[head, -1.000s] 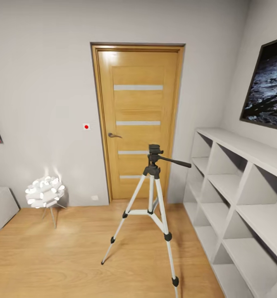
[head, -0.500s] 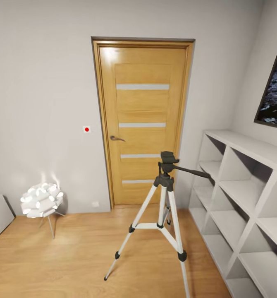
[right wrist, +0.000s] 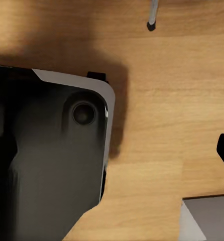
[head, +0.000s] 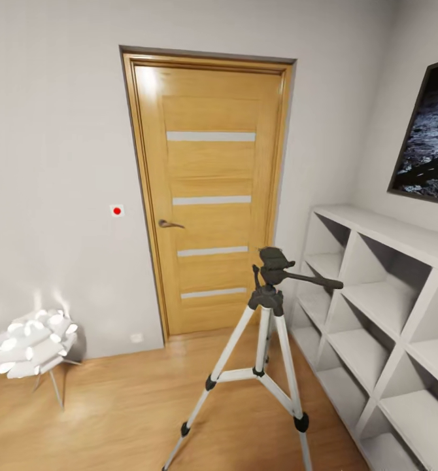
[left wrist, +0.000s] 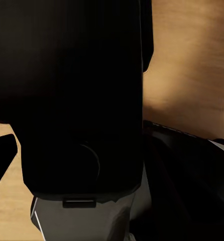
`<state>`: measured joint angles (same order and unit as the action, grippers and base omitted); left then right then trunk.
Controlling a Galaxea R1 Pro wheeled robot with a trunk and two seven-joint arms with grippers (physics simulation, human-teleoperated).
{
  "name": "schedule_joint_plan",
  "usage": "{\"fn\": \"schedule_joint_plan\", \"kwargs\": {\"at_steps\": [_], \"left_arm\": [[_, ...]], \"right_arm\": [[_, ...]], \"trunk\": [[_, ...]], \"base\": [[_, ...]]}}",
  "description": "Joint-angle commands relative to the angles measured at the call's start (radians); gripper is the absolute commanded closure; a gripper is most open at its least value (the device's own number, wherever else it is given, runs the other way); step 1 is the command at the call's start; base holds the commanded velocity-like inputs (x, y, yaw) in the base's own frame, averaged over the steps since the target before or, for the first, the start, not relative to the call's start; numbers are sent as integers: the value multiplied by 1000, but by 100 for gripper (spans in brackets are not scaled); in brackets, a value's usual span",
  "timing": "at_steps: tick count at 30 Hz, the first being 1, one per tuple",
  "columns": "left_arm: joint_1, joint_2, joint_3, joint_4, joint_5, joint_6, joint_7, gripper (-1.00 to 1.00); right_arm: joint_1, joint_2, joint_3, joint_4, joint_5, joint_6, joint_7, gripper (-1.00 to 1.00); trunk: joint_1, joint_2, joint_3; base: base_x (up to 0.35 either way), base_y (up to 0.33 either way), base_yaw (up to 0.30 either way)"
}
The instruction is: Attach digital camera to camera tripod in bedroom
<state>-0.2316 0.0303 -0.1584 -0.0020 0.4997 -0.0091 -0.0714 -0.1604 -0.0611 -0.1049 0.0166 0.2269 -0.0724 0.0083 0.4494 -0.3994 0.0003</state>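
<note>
The camera tripod [head: 266, 340] stands on the wood floor [head: 114, 412] of the bedroom, in front of the oak door [head: 209, 196] and a little to its right. Its black head is at the height of the lower door strips, and its black handle points toward the white shelf [head: 376, 307], which stands just beside the tripod. A picture [head: 425, 147] hangs on the wall above the shelf. To the left of the door, a small red button [head: 117, 210] sits on the grey wall, and a white ball lamp [head: 33, 343] stands well apart from the tripod. In the right wrist view one tripod leg tip [right wrist: 152, 17] rests on the floor. I cannot tell if the grippers are wide or narrow.
</note>
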Motion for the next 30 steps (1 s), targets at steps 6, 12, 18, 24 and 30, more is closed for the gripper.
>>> {"fn": "schedule_joint_plan", "kwargs": {"at_steps": [6,12,18,24,30], "left_arm": [[0,-1,-9,0,8,-2,-3,100],[0,-2,-8,0,9,-2,1,100],[0,-5,-8,0,10,-2,7,100],[0,-6,-8,0,10,-2,8,100],[0,-6,-8,0,10,-2,8,100]], "right_arm": [[-1,0,-9,2,9,-4,1,-100],[-1,-1,-9,2,8,-4,1,-100],[-1,-4,-9,2,8,-8,1,-100],[-1,-5,-10,2,8,-9,1,-100],[-1,-5,-10,2,8,-9,1,-100]], "trunk": [[1,-1,0],[1,-1,0],[1,-1,0],[1,-1,0],[1,-1,0]], "base": [[141,320,-251],[94,250,-204],[20,42,-41],[74,-155,-6],[111,-243,-1]]}}
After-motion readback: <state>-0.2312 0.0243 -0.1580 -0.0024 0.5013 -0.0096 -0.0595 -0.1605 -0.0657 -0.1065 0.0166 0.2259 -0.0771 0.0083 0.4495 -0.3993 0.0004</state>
